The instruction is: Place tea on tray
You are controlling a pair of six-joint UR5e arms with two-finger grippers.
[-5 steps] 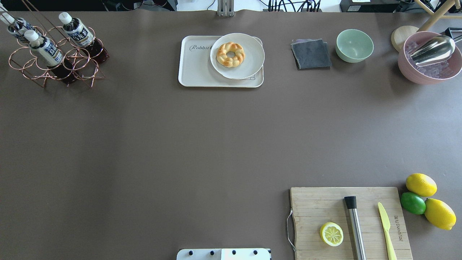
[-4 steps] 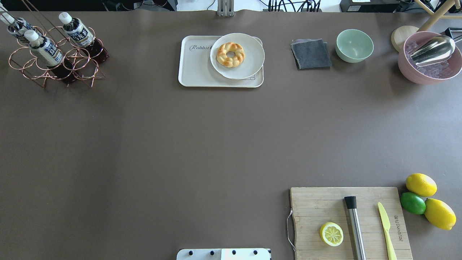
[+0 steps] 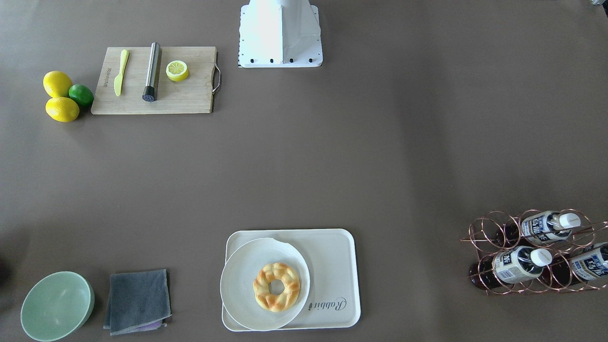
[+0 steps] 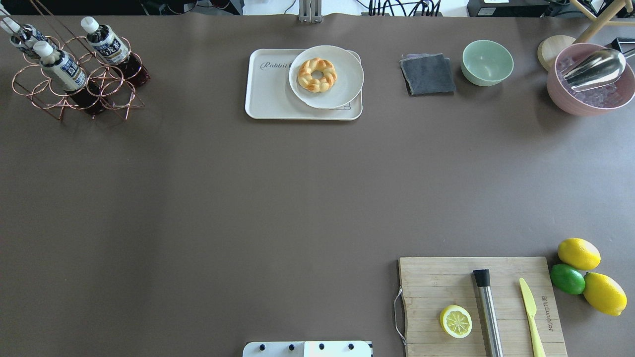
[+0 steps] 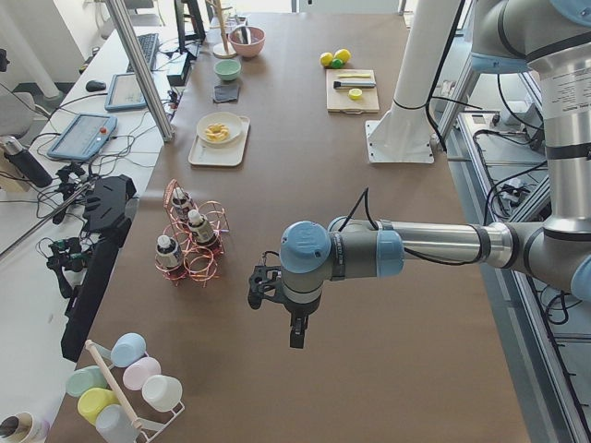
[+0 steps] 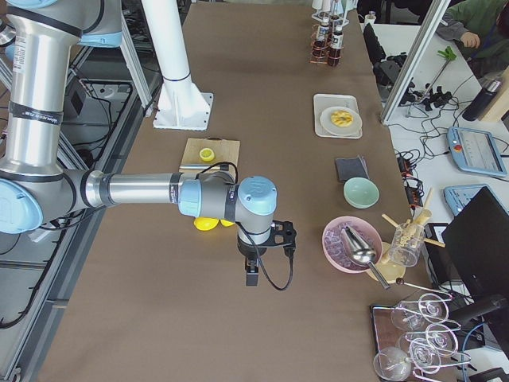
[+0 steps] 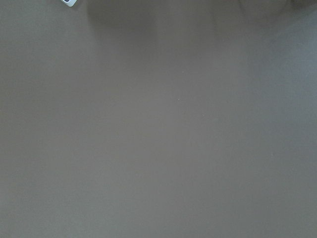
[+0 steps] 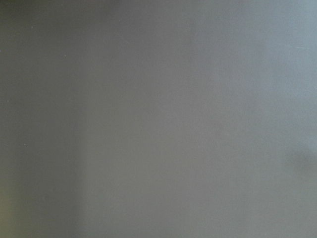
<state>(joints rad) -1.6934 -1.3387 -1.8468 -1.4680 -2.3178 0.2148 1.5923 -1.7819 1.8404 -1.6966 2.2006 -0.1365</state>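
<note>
Tea (image 4: 63,69) lies in three small capped bottles upright in the rings of a copper wire rack (image 4: 106,99) at the far left corner of the counter (image 4: 248,198), well apart from the tray (image 4: 270,96). None of it is on the tray yet.

The bottles stand close together, so a tool coming in for one could knock its neighbour. The rack looks light. A pull that is not along the ring's axis may snag the bottle on the wire and drag the whole rack.

On the tray, a round plate (image 4: 345,87) with a braided pastry ring (image 4: 317,74) covers most of the floor. Only the strip by the lettering is bare. A bottle set down off-centre there could land on the plate's edge or the tray's raised rim and tip over, and a smooth round bottle would likely roll.

The left tool (image 5: 295,338) hangs over bare counter, short of the rack. The right tool (image 6: 251,277) is far from both rack and tray. Each shows only in a side view, so I cannot tell how far their jaws are apart. Both wrist cameras show plain counter, which gives no help in lining up.
</note>
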